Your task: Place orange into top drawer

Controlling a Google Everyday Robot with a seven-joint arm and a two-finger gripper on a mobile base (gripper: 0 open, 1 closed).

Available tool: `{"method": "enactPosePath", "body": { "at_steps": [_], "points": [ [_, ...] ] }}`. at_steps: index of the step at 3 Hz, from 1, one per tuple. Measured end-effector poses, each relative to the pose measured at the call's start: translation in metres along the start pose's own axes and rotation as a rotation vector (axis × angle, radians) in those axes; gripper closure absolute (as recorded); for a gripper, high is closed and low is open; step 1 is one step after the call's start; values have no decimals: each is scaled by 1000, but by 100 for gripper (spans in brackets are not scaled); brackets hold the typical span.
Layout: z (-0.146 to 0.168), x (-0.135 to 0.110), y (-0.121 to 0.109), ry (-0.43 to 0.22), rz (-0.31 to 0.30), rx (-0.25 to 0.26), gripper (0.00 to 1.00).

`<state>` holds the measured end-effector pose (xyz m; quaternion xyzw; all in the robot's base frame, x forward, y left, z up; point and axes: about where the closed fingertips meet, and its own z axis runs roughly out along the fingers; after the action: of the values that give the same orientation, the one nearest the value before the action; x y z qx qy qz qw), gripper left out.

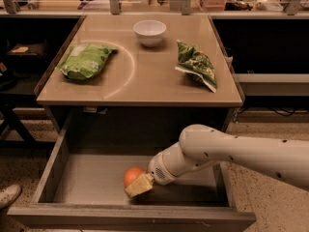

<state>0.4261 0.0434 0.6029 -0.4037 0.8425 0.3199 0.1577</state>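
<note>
The orange (131, 174) is low inside the open top drawer (87, 178), at or just above its grey floor near the front middle. My gripper (136, 182) reaches into the drawer from the right on a white arm and is opening at the orange. One yellowish finger pad (140, 186) lies across the front of the fruit; the other finger is hidden behind it.
On the table top (145, 76) above the drawer lie a green snack bag (84, 61) at the left, another green bag (195, 64) at the right and a white bowl (149, 32) at the back. A shoe (7, 195) shows at the lower left on the floor.
</note>
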Motion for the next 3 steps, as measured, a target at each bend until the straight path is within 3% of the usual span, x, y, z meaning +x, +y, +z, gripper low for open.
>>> {"method": "enactPosePath", "body": {
  "at_steps": [2,3],
  "points": [
    [0,0,0,0,0,0,13],
    [0,0,0,0,0,0,0]
  ]
}}
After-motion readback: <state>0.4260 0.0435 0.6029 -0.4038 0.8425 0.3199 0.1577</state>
